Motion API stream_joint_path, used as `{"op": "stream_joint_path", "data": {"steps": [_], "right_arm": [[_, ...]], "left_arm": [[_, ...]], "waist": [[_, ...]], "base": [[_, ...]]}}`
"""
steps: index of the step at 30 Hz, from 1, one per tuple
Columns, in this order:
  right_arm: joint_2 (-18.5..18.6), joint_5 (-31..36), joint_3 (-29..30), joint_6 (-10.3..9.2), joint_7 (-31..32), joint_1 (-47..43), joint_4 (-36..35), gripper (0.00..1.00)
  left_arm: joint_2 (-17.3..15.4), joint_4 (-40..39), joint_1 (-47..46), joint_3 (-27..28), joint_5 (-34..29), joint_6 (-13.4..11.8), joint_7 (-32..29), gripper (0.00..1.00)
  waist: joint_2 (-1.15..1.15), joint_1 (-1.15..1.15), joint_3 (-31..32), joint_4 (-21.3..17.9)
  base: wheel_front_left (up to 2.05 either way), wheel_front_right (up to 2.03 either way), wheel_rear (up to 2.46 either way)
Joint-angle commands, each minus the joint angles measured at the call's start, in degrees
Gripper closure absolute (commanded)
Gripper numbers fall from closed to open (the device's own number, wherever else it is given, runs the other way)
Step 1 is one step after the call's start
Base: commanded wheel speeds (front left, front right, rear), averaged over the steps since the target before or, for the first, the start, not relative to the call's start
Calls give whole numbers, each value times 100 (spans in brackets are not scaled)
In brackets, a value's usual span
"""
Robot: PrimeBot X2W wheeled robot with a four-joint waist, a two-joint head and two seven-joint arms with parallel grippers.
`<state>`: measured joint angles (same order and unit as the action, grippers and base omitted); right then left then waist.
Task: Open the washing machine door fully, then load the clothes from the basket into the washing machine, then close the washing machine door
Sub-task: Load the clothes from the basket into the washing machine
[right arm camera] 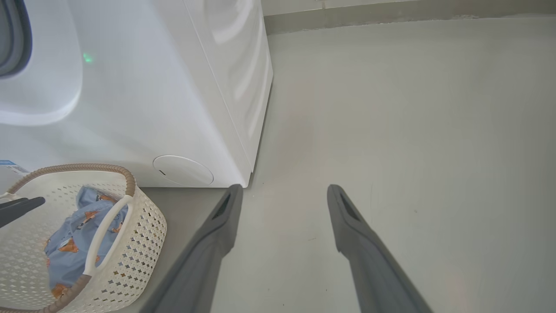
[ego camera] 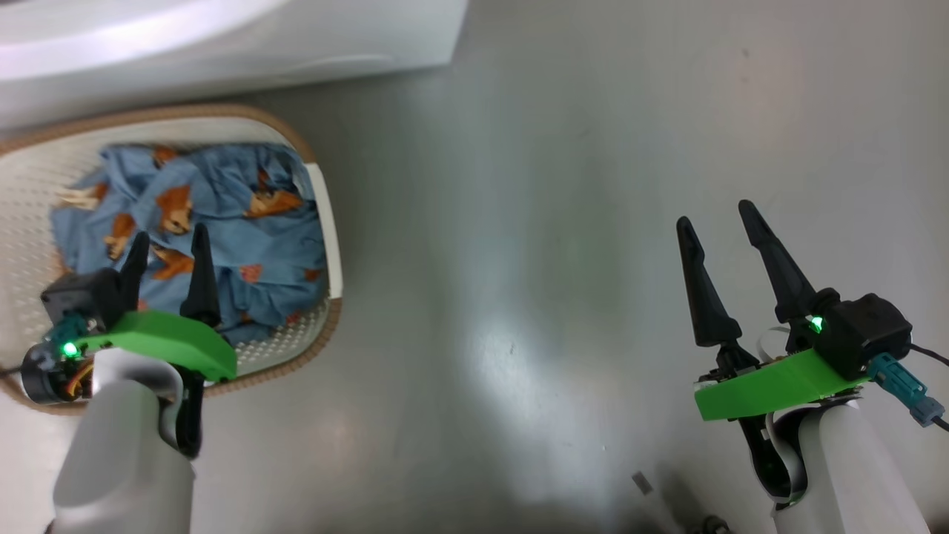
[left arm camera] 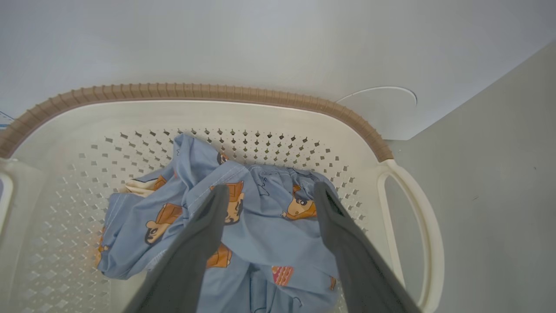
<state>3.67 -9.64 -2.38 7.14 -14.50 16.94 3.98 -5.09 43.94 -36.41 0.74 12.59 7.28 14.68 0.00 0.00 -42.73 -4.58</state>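
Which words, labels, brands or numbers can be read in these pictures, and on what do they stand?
None can be read.
The blue sticker on the washer is too small and blurred.
The clothes in the basket carry cartoon prints, no legible letters.

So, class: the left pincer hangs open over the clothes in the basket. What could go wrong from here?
1. The left pincer, open, hovers over one fold of the light blue cartoon-print clothes; it may lift only part, leaving the rest trailing.
2. The cream perforated plastic basket looks light; snagged cloth might drag or tip it.
3. It stands close to the white boxy washing machine, which a lifting arm could knock.
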Motion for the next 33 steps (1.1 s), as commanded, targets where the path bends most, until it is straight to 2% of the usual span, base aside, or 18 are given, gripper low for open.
{"op": "stream_joint_path", "data": {"steps": [1, 10, 18, 27, 33], "right_arm": [[-33, -35, -134, 35, -50, -56, -141, 0], [-57, -58, -142, 35, -50, -5, -247, 0], [-68, -54, -153, 35, -50, -20, -349, 0], [-76, -99, -184, 35, -50, -13, -398, 0], [-78, -144, -225, 35, -50, 31, -375, 0]], "left_arm": [[-210, 40, 21, 129, 58, 10, 20, 0], [-572, 1276, -832, -166, 496, 19, -185, 0], [-829, 1837, -1514, -366, 960, 20, -684, 0], [-971, 2249, -2043, -626, 1276, 20, -1348, 0], [-1067, 2596, -2197, -832, 1201, -23, -1709, 0]], "waist": [[0, 0, -294, -166], [0, 0, -725, -365], [0, 0, -1091, -459], [0, 0, -1354, -557], [0, 0, -1410, -629]], "base": [[0, 0, 0], [0, 0, 0], [0, 0, 0], [0, 0, 0], [0, 0, 0]]}}
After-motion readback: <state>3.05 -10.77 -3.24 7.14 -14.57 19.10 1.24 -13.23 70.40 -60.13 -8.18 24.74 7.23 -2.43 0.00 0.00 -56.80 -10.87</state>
